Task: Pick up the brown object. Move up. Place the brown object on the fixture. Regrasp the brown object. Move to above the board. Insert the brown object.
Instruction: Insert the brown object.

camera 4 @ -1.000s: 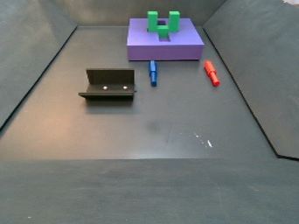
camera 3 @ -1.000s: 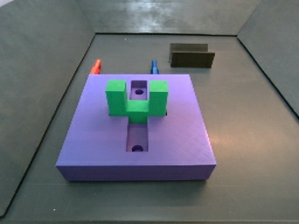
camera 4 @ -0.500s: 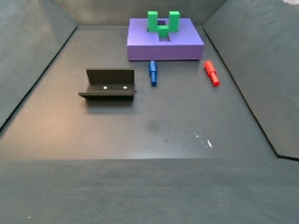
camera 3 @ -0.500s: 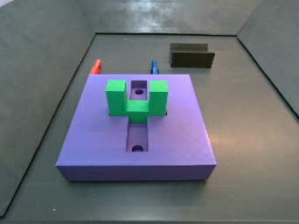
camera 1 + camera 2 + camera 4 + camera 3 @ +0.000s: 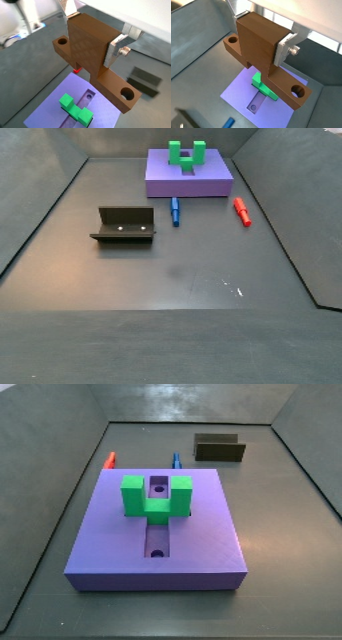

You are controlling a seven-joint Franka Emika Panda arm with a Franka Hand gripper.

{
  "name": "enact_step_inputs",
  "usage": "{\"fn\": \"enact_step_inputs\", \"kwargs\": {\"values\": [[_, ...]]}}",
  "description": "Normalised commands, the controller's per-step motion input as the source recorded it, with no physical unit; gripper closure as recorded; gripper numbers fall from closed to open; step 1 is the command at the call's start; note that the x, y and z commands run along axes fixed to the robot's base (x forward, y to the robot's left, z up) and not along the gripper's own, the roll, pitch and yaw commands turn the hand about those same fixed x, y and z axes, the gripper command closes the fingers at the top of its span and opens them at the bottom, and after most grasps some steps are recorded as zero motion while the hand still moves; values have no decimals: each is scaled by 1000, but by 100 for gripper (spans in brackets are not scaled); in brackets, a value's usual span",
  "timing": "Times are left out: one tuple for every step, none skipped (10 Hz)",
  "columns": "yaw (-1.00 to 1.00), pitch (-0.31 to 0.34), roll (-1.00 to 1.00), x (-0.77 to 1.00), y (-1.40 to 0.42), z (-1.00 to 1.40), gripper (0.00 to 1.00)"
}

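I note the gripper (image 5: 93, 31) with silver fingers (image 5: 121, 44) closed on the orange-brown brown object (image 5: 90, 47), high over the purple board (image 5: 160, 534). The board carries a bright green block (image 5: 156, 496). The fixture (image 5: 124, 225) reads dark olive-brown. A red stick (image 5: 242, 211) and a blue stick (image 5: 175, 211) lie on the dark grey floor (image 5: 187, 278).

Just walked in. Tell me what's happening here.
The gripper is shut on the brown object, holding it high above the board; both wrist views look down past it onto the purple slab and its green block. The arm is out of frame in both side views. The fixture stands empty on the floor, with a blue peg and a red peg lying beside the board. Insertion is not yet done.
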Motion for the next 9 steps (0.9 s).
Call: {"fn": "enact_step_inputs", "kwargs": {"values": [[-860,-34,-40,166,-49,-69,100],[-866,-27,0,163,-80,-223,100],[-900,-24,0,131,-63,-331,100],[-937,-11,0,100,-49,-354,100],[-931,-10,0,111,-34,-331,100],[-897,-7,0,151,-43,-337,100],[-883,-21,0,111,-40,-346,100],[-906,-41,-16,80,-34,-360,100],[-926,-66,-60,31,-23,-366,100]]}}
